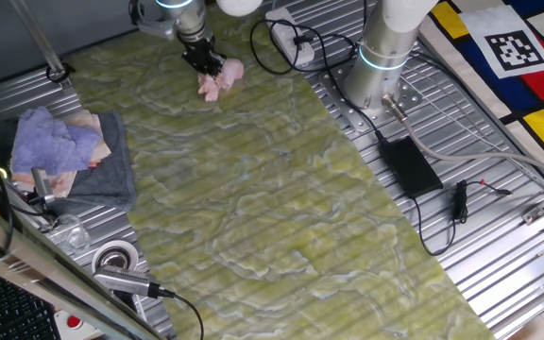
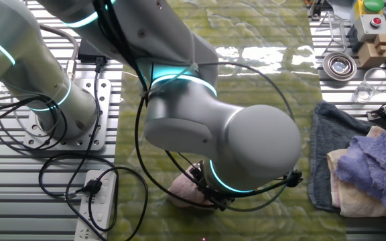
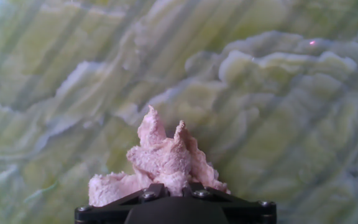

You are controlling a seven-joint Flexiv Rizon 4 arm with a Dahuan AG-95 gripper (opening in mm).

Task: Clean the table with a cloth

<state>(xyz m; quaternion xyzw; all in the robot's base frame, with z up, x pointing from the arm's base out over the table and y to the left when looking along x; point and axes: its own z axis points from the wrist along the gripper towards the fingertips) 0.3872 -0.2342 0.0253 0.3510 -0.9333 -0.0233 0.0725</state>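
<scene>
The pale pink cloth (image 1: pixel 219 78) rests bunched on the yellow-green marbled table (image 1: pixel 253 189) near its far end. My gripper (image 1: pixel 201 59) is shut on the cloth's upper edge. From the hand view, the cloth (image 3: pixel 160 163) bulges out from between the black fingers (image 3: pixel 151 191), with the table (image 3: pixel 278 124) right beneath. In the other fixed view, the arm's large grey joint hides the gripper; a rounded lump of the cloth (image 2: pixel 185 189) shows beside it.
A lavender cloth (image 1: pixel 53 144) lies on a dark grey towel (image 1: pixel 111 175) at the table's left side. A power strip (image 1: pixel 289 38), the arm's base (image 1: pixel 381 61), a black power brick (image 1: pixel 407 165) and cables sit on the ribbed metal to the right. A tape roll (image 1: pixel 113 257) lies front left.
</scene>
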